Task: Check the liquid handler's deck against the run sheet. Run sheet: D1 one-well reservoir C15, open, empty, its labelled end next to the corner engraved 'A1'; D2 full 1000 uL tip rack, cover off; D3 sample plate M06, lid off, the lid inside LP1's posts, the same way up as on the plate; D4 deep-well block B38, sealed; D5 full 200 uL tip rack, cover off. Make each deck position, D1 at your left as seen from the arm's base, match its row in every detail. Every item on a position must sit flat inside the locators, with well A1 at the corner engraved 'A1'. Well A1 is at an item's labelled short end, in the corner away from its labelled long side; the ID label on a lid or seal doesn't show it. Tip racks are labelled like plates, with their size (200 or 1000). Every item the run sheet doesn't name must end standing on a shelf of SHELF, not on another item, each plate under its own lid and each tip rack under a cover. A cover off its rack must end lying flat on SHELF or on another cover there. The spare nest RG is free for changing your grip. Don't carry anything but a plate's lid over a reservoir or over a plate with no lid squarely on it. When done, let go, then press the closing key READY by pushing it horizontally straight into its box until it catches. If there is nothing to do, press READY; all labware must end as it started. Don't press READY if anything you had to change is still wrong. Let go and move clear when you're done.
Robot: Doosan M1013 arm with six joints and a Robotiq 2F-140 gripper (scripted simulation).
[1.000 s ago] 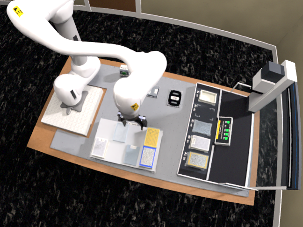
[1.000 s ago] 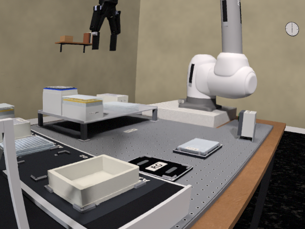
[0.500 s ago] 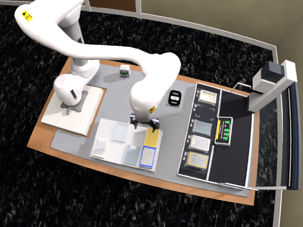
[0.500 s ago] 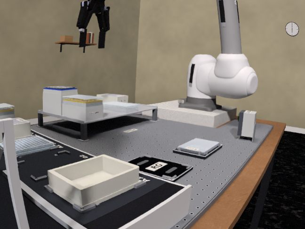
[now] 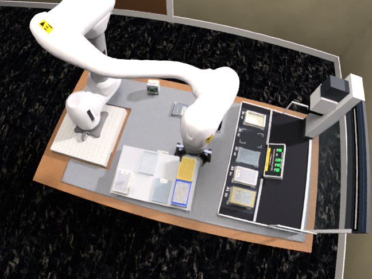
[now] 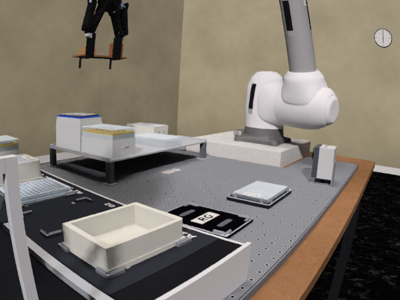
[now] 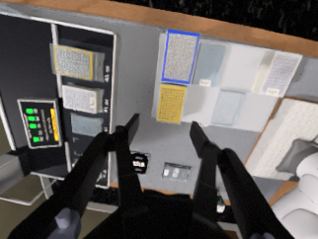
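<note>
My gripper [image 5: 193, 156] [image 6: 103, 48] [image 7: 165, 123] is open and empty, high above the shelf's near edge by the yellow-topped tip rack [image 5: 186, 167] [image 6: 108, 140] [image 7: 171, 102]. A blue-rimmed tip rack [image 5: 181, 192] [image 6: 77, 129] [image 7: 180, 56] stands beside it on the shelf [image 5: 132, 151] [image 6: 152, 149]. On the deck, the open white reservoir [image 5: 254, 118] [image 6: 122, 232] sits in the first position. The second position [image 5: 251, 136] is bare. Then come a clear plate [image 5: 247, 156] [image 6: 38, 189], a white block [image 5: 245, 175] [image 7: 81, 97] and a yellow-rimmed rack [image 5: 242, 196] [image 7: 73, 61].
The shelf also holds two pale covers [image 5: 148, 162] [image 5: 161, 189] and a white deep-well block. A lid [image 5: 179, 108] [image 6: 260, 191] lies in its nest beside the spare nest RG [image 6: 210, 220]. The READY key box [image 5: 152, 86] [image 6: 325, 161] stands near the arm's base.
</note>
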